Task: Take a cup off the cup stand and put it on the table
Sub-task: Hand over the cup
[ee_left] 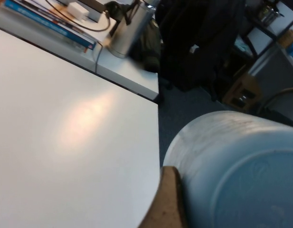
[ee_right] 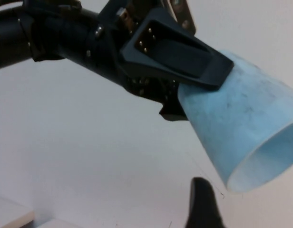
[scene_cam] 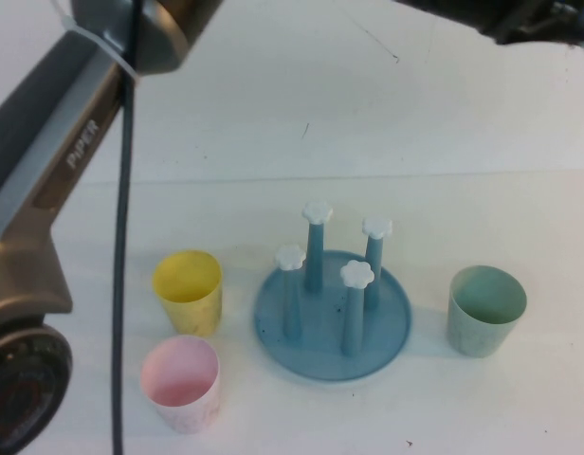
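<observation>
Holding the cup (ee_right: pixel 241 128) clamped aloft, left gripper (ee_right: pixel 184 61) must pass it to the right gripper; right gripper (ee_right: pixel 203 204) nearby, its grip undeterminable.

cup (ee_left: pixel 241 175) beside finger (ee_left: pixel 166 202), above table (ee_left: pixel 65 142).

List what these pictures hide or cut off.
- High view: the small light sky-blue plastic cup and both grippers lie beyond the top edge.
- Left wrist view: the cup is cut off by the edges; the left gripper clamping it over the white tabletop barely shows.
- Right wrist view: the right gripper, near the cup, is mostly cut off by the bottom edge.
</observation>
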### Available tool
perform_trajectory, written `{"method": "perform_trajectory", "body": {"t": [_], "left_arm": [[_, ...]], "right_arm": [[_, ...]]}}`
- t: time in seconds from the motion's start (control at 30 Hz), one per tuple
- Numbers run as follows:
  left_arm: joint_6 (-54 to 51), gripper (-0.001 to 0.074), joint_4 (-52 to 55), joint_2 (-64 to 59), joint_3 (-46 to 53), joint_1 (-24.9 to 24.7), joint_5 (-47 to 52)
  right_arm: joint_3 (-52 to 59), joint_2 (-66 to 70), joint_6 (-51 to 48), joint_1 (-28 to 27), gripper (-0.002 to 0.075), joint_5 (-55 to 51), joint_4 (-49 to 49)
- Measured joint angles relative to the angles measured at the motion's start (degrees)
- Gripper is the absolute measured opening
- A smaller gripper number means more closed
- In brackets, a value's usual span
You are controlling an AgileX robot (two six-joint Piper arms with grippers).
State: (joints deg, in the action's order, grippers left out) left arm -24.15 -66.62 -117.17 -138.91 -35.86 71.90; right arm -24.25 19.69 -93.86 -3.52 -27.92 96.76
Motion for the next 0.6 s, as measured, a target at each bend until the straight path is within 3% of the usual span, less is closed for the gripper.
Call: {"method": "perform_trajectory", "body": {"t": [0.13, 0.33, 0.43, 0.57, 0.6], "left_arm": [[-0.2, 0.0563, -0.3, -0.1, 0.0, -3.2, 0.0], [-1.0, 0.0563, -0.4, -0.1, 0.0, -5.9, 0.0], [-1.0, 0.0563, -0.4, -0.5, 0.0, -6.9, 0.0], [-1.2, 0.0563, -0.6, -1.3, 0.0, -7.9, -1.2], [-1.3, 0.0563, -0.7, -1.4, 0.0, -8.1, -1.2]], "right_arm": [[0.0, 0.0, -0.2, 0.0, 0.0412, 0.4, 0.2], [0.0, 0.0, 0.9, 0.0, 0.036, 3.2, 0.3], [0.0, 0.0, 1.3, 0.0, 0.029, 3.3, 0.3], [0.0, 0.0, 2.0, 0.0, 0.0114, 3.3, 0.3], [0.0, 0.0, 2.3, 0.0, 0.0108, 3.2, 0.3]]}}
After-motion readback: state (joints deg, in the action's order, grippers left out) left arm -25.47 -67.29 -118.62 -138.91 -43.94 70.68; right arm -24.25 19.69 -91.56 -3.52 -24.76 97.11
